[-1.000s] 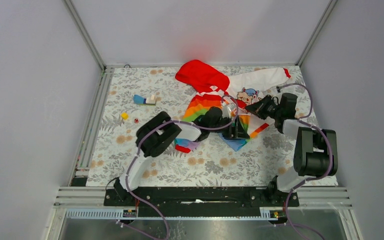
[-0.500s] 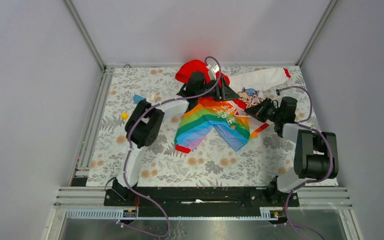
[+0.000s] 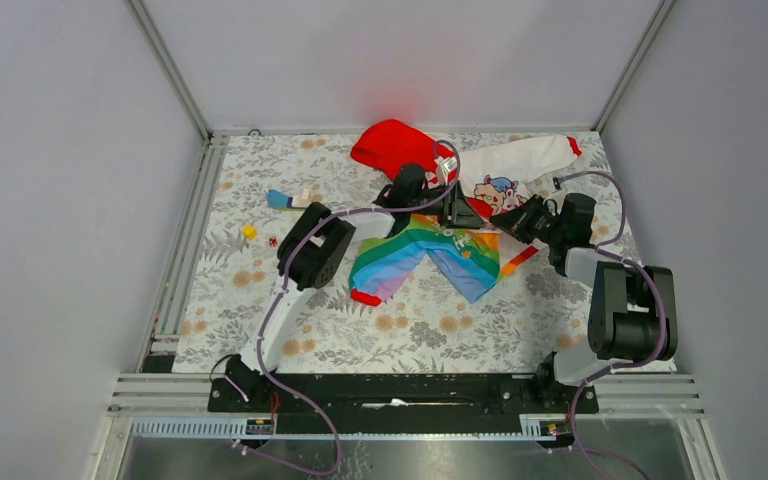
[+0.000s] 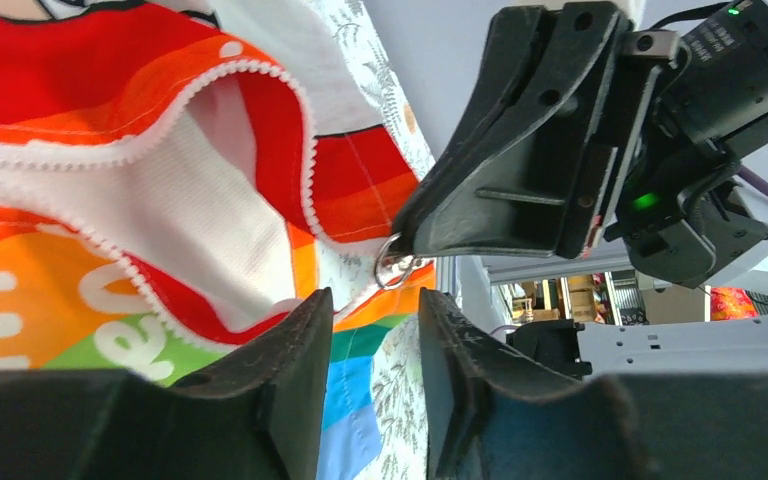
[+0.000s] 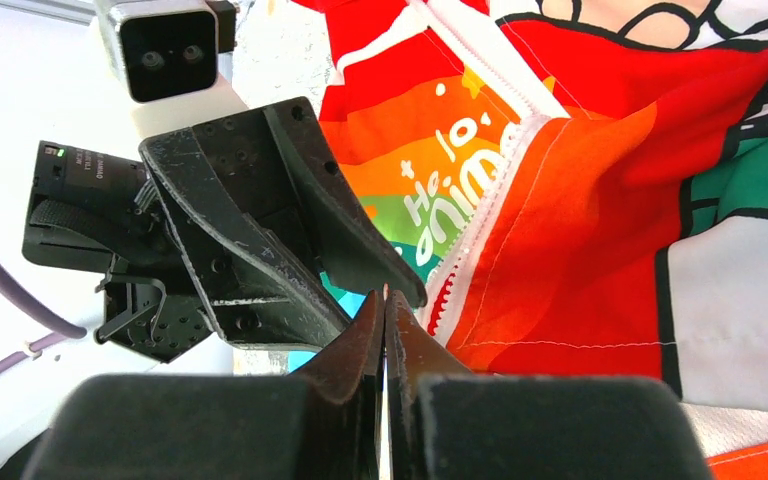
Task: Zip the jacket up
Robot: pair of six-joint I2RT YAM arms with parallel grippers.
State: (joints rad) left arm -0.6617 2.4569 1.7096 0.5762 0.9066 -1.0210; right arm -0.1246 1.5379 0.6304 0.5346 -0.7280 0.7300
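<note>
Jacket (image 3: pixel 425 250) lies on the far half of the desk (image 3: pixel 440 330), right of centre. Red hood points to the back wall, one white sleeve reaches to the far right, and a rainbow sleeve and the rainbow front panel splay apart toward the near edge. Zip is undone: the white teeth (image 4: pixel 305 150) run along both open edges, with white lining showing between them.

Left gripper (image 4: pixel 375 300): jaws stand a narrow gap apart, low over the rainbow panel. Nothing is clamped between them.

Right gripper (image 5: pixel 385 300): jaws closed tight, tips at the front edge of the jacket. In the left wrist view a small metal pull ring (image 4: pixel 397 268) sits pinched at those tips. The two grippers are just beside each other.

Left side of desk, well apart from the jacket: a blue-and-white block (image 3: pixel 290 200) and a small yellow piece (image 3: pixel 249 232).
</note>
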